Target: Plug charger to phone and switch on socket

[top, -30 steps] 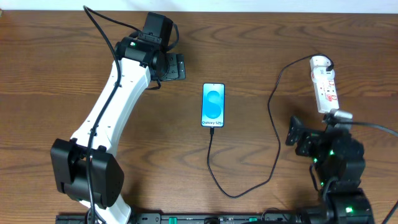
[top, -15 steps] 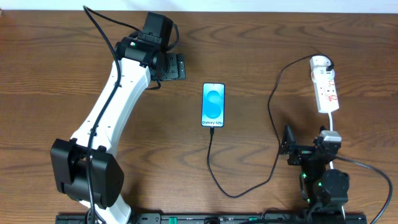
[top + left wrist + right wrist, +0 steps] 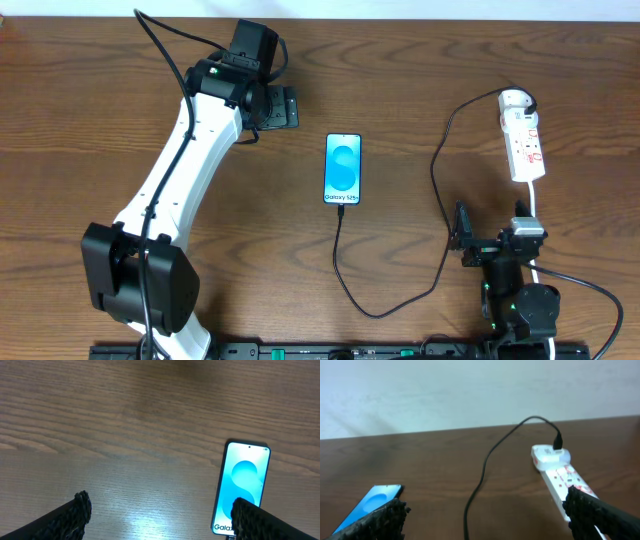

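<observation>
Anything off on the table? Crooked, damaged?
Nothing stands out. The phone lies flat, screen lit; the black cable loops from its bottom edge to the power strip. The left gripper and right gripper are open, empty.

The charger (image 3: 436,160) runs from the phone (image 3: 343,168) to the socket (image 3: 523,140), seemingly plugged at both ends.

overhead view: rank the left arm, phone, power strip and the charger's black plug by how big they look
1. left arm
2. phone and power strip: about alike, the strip longer but narrower
3. black plug
</observation>
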